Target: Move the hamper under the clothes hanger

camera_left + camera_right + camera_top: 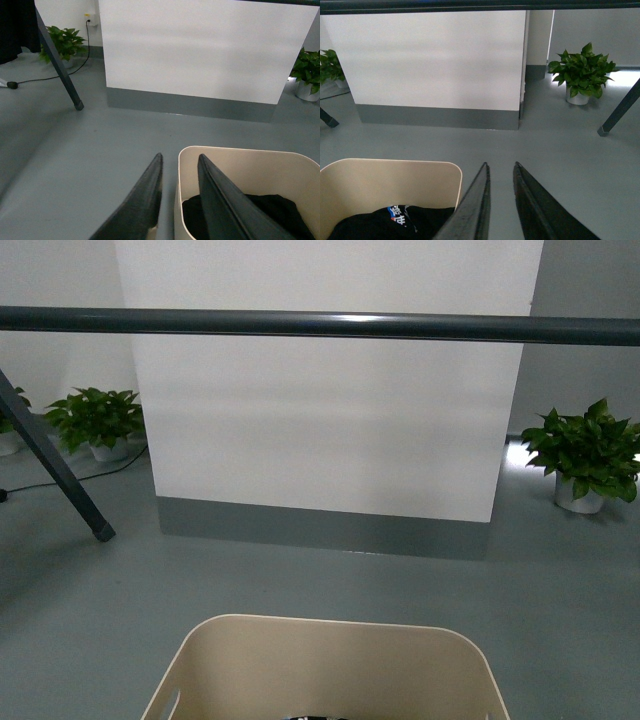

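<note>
My left gripper (179, 162) has one finger (142, 200) outside the hamper (240, 165) wall and the other inside, so the fingers straddle the rim at its left side. The gap between them is narrow and the rim runs into it. I judge the left gripper closed on the hamper rim, though the contact itself lies below the frame edge.

My right gripper (500, 167) shows two fingers close together with bare grey floor (560, 150) in the gap. It stands just beside the hamper's right corner (455, 172), outside it. It holds nothing that I can see, with a narrow gap left between the fingers.

The hamper is against my body, low in the front view (330, 640), its long axis running across me. Dark clothing (395, 220) lies inside it.

The clothes hanger bar (320, 324) runs parallel to the hamper's long axis, beyond it and above. One slanted leg (60, 475) lands on the floor to the hamper's left; another (620, 107) lands to its right.

The governing relation: the hamper lies short of the bar, toward me, so the move is straight forward, with the left arm the one engaged.

Only the wrist views show the clothing clearly and the fingers. Only the front view shows the bar's full span over open floor.
</note>
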